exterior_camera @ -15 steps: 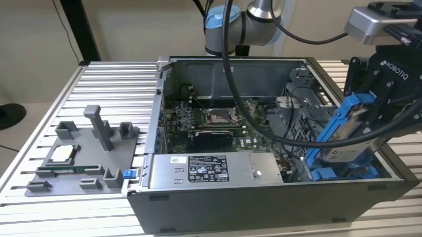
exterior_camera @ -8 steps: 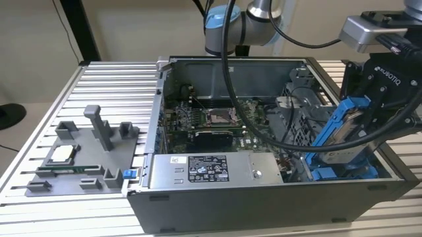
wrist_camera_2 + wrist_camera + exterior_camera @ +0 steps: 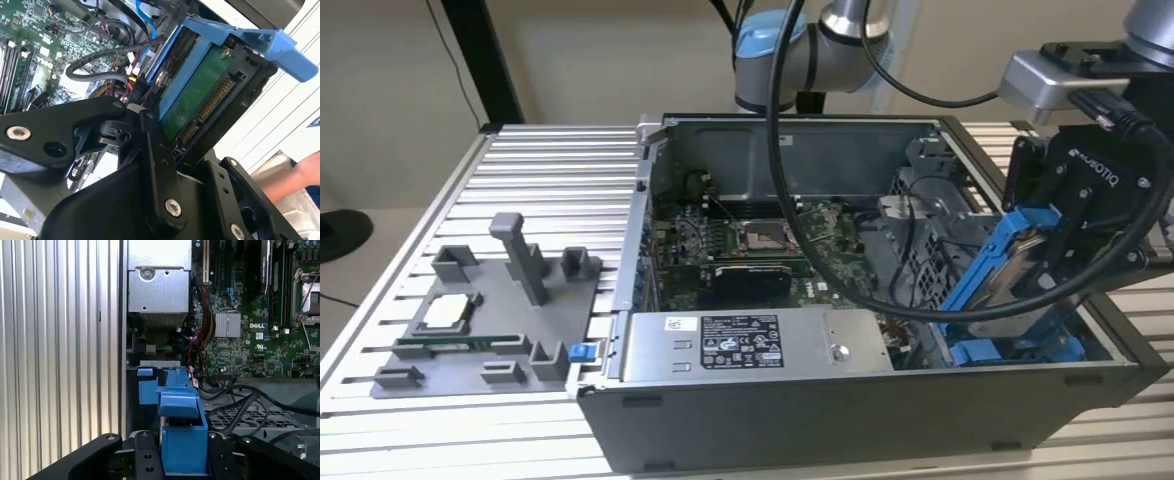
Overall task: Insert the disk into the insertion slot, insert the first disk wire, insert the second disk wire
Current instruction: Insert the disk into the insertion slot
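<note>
Nearest you in the exterior view, along the front of the open computer case [image 3: 854,420], sits the grey power-supply box [image 3: 740,345]. Just to the exterior view's right of it, in the lower right of the frame, the insertion slot [image 3: 1021,350] shows its blue rails with nothing seated in it.

Right above the slot, the gripper [image 3: 1061,240] is clamped on the disk [image 3: 1014,270]. The disk hangs tilted in its blue carrier, lower end close over the rails. You can't tell from here whether it touches them.

So step one is under way, not done: the disk is at the slot but not pushed home. In the second wrist view the fingers [image 3: 156,165] press the carrier's sides. The connector edge of the disk is bare, with no wire plugged in, so both wire insertions are left to do.

Farther in, loose black cables [image 3: 95,75] lie over the motherboard [image 3: 761,240]. Which of them are the disk wires is not clear. At the back, in the upper middle of the exterior view, part of the arm [image 3: 787,50] stands behind the case's rear wall.
</note>
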You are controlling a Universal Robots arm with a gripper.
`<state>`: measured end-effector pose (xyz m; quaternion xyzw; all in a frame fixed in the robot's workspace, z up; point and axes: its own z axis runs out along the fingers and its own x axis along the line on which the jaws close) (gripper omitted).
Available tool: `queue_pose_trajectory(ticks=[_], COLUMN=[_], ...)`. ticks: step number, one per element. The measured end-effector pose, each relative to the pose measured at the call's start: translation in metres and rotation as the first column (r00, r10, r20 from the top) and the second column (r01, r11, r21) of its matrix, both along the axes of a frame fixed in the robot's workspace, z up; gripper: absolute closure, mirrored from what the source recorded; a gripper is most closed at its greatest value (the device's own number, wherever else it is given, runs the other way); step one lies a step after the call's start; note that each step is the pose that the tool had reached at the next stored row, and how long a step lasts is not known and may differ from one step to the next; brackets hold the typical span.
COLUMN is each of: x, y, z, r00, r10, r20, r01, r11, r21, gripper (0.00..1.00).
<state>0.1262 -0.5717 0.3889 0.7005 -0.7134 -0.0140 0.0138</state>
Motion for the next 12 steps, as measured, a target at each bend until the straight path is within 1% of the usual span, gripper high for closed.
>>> queue_pose_trajectory(ticks=[4, 5, 9, 10, 12], x=[0.0, 0.0, 0.0, 0.0, 0.0], y=[0.0003, 0.0004, 0.0005, 0.0006, 0.0006], z=[0.0002, 0.0019, 0.0177, 0.0196, 0.0203], r00=[1.0, 1.0, 1.0, 1.0, 1.0], r10=[0.0, 0.0, 0.0, 0.0, 0.0], r20=[0.0, 0.0, 0.0, 0.0, 0.0012], r01=[0.0, 0.0, 0.0, 0.0, 0.0], r11=[1.0, 1.0, 1.0, 1.0, 1.0], r21=[-0.0001, 0.0001, 0.001, 0.0012, 0.0017], gripper=[1.0, 1.0, 1.0, 1.0, 1.0])
